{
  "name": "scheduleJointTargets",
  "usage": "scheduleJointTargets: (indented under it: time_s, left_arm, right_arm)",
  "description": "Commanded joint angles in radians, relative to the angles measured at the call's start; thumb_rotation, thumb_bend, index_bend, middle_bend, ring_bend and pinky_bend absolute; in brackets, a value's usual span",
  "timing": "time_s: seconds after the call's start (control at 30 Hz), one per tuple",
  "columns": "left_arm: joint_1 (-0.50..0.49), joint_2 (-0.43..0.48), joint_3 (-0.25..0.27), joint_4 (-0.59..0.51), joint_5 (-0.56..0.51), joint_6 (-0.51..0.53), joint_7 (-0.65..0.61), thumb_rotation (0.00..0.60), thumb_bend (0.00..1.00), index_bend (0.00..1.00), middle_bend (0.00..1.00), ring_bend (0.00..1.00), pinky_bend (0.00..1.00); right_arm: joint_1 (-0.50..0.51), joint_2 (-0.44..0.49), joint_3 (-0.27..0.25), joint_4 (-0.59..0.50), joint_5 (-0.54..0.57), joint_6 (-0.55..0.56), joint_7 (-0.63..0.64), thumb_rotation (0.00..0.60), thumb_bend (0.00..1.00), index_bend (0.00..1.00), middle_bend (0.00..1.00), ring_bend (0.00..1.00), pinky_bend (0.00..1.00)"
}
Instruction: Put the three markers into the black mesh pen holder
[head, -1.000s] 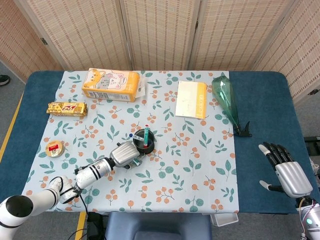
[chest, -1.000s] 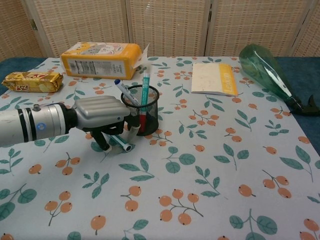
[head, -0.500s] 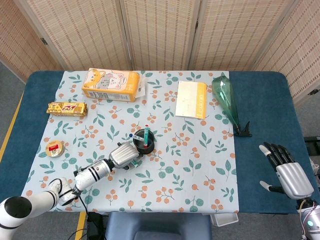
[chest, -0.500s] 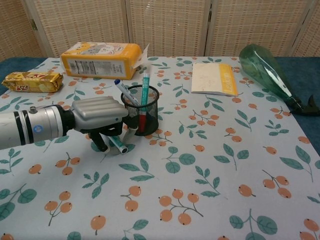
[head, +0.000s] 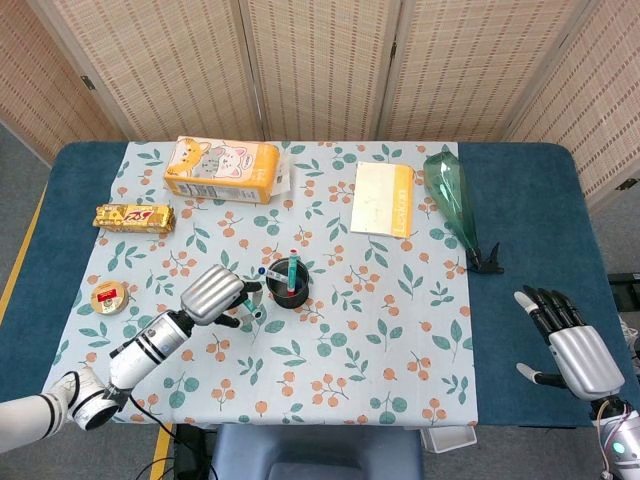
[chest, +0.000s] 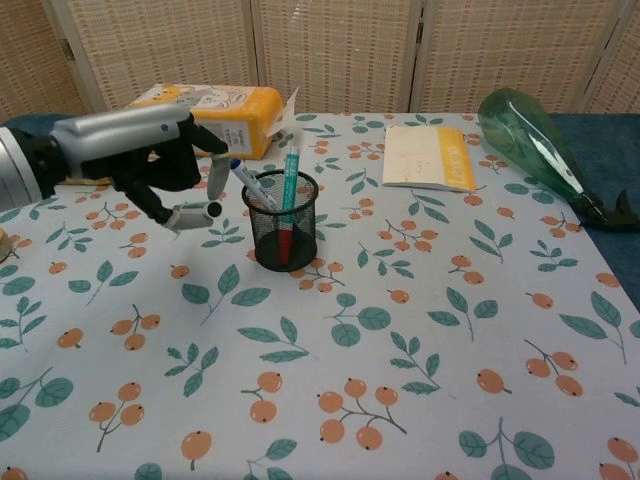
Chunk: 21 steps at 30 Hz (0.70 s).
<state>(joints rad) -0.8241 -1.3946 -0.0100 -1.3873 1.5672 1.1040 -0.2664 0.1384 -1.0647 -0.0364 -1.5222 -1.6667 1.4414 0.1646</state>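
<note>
Floral cloth (head: 330, 350) covers the table. Left hand (chest: 150, 150) hangs left of the holder (chest: 283, 222), fingers curled around a marker; markers (chest: 290, 175) stand inside. Right hand (head: 570, 345) rests spread wide.

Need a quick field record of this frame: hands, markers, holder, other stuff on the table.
left hand: raised off the cloth beside the pen holder, holding the third marker
right hand: apart at the table's right edge, fingers spread, holding nothing
black mesh pen holder: upright on the floral tablecloth
markers in holder: two, a blue-capped marker and a teal marker
other items: orange cat box, snack bar, notebook, green bottle lying down, small round tin
</note>
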Motion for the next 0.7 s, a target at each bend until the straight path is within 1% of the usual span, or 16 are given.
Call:
scheduleJointTargets:
  time_s: [0.03, 0.1, 0.23, 0.33, 0.4, 0.5, 0.57, 0.63, 0.7]
  left_arm:
    - [0.065, 0.226, -0.101, -0.283, -0.156, 0.041, -0.038, 0.600, 0.34, 0.60, 1.00, 0.94, 0.98]
    - [0.073, 0.280, -0.130, -0.358, -0.210, 0.030, -0.054, 0.600, 0.34, 0.60, 1.00, 0.94, 0.98]
    - [0.079, 0.384, -0.192, -0.513, -0.352, -0.035, -0.113, 0.600, 0.34, 0.60, 1.00, 0.94, 0.98]
    - [0.074, 0.416, -0.238, -0.587, -0.461, -0.083, -0.171, 0.600, 0.34, 0.60, 1.00, 0.94, 0.98]
    - [0.062, 0.410, -0.268, -0.606, -0.525, -0.119, -0.207, 0.600, 0.34, 0.60, 1.00, 0.94, 0.98]
    - [0.036, 0.375, -0.297, -0.594, -0.591, -0.170, -0.241, 0.600, 0.34, 0.60, 1.00, 0.94, 0.98]
    - [0.018, 0.346, -0.312, -0.574, -0.628, -0.205, -0.259, 0.600, 0.34, 0.60, 1.00, 0.94, 0.98]
    - [-0.013, 0.299, -0.328, -0.534, -0.670, -0.262, -0.280, 0.600, 0.34, 0.60, 1.00, 0.94, 0.98]
    - [-0.033, 0.265, -0.337, -0.501, -0.686, -0.289, -0.283, 0.600, 0.34, 0.60, 1.00, 0.94, 0.98]
  right_arm:
    - [0.001, 0.000, -0.001, 0.000, -0.005, 0.003, 0.003, 0.600, 0.13, 0.00, 0.00, 0.00, 0.00]
    - [0.001, 0.001, -0.002, 0.000, -0.009, 0.005, 0.007, 0.600, 0.13, 0.00, 0.00, 0.00, 0.00]
    - [0.001, 0.002, -0.006, 0.003, -0.022, 0.012, 0.016, 0.600, 0.13, 0.00, 0.00, 0.00, 0.00]
    - [0.003, 0.002, -0.007, 0.007, -0.024, 0.012, 0.026, 0.600, 0.13, 0.00, 0.00, 0.00, 0.00]
    - [0.005, 0.001, -0.007, 0.011, -0.022, 0.008, 0.035, 0.600, 0.13, 0.00, 0.00, 0.00, 0.00]
    - [0.008, 0.002, -0.005, 0.015, -0.013, 0.001, 0.042, 0.600, 0.13, 0.00, 0.00, 0.00, 0.00]
    - [0.007, 0.002, -0.002, 0.017, -0.009, 0.003, 0.042, 0.600, 0.13, 0.00, 0.00, 0.00, 0.00]
    - [0.006, 0.003, 0.001, 0.019, -0.005, 0.008, 0.048, 0.600, 0.13, 0.00, 0.00, 0.00, 0.00]
    - [0.005, 0.003, 0.003, 0.022, 0.000, 0.009, 0.052, 0.600, 0.13, 0.00, 0.00, 0.00, 0.00]
